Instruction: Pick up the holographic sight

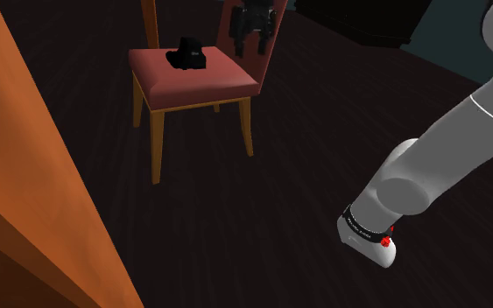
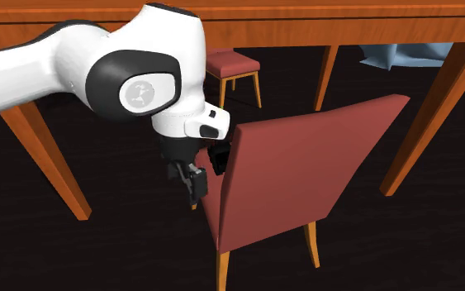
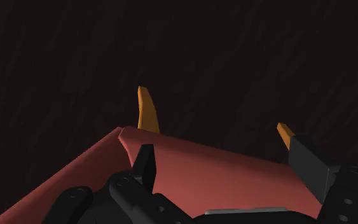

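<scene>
Sight: the holographic sight (image 1: 186, 56) is a small black block lying on the red seat of the chair (image 1: 227, 80), toward the seat's rear, in the upper left-centre of the shoulder view. Nothing touches it.
Chair: it has a red seat and back on orange wooden legs. From behind, its backrest (image 2: 305, 165) stands centre-right in the second exterior view.
Gripper: the gripper (image 1: 251, 39) hangs at the top of the shoulder view, up by the backrest, to the right of the sight and apart from it. In the second exterior view the gripper (image 2: 207, 172) sits just beside the backrest's left edge.
Fingers: on my wrist feed the fingers (image 3: 147, 167) stand wide apart and grip nothing. Beyond them I see only the chair's red upholstery and two orange wooden tips.
Arm: the white arm (image 1: 463, 149) reaches in from the right side of the shoulder view.
Around: there is a dark floor (image 1: 279, 219), an orange wooden table (image 2: 222, 25) across the top of the second exterior view, and a second chair (image 2: 232, 64) under it.
Done: I judge that only the approach is underway, with the hand at the chair and opened.
Left: I need to shift off the backrest toward the sight, line up over it, lower, close and lift.
Watch: the backrest is close, so I would clear it before descending.
</scene>
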{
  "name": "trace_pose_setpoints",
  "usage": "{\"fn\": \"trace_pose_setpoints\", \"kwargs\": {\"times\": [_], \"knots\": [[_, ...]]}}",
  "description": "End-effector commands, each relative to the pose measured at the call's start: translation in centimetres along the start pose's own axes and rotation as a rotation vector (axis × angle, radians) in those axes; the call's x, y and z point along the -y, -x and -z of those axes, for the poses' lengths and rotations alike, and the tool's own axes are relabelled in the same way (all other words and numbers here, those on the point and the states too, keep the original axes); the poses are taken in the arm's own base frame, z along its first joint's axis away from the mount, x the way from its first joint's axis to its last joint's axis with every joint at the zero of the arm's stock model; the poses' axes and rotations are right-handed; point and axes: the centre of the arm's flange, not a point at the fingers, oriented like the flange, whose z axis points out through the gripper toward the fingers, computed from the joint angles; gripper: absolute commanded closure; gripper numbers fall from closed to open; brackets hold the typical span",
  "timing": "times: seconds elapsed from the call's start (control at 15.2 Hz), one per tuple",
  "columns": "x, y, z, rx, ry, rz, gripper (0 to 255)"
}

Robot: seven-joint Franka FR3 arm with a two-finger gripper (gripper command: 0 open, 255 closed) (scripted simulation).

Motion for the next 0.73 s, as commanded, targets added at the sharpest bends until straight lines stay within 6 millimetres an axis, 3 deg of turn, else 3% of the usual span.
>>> {"fn": "trace_pose_setpoints", "kwargs": {"times": [0.0, 0.53, 0.66], "knots": [[1.6, -3.6, 1.3, -0.069, -0.014, 0.010, 0], [7.0, -12.1, 4.0, -0.065, -0.017, 0.030, 0], [7.0, -12.2, 3.0, -0.065, -0.017, 0.030, 0]]}}
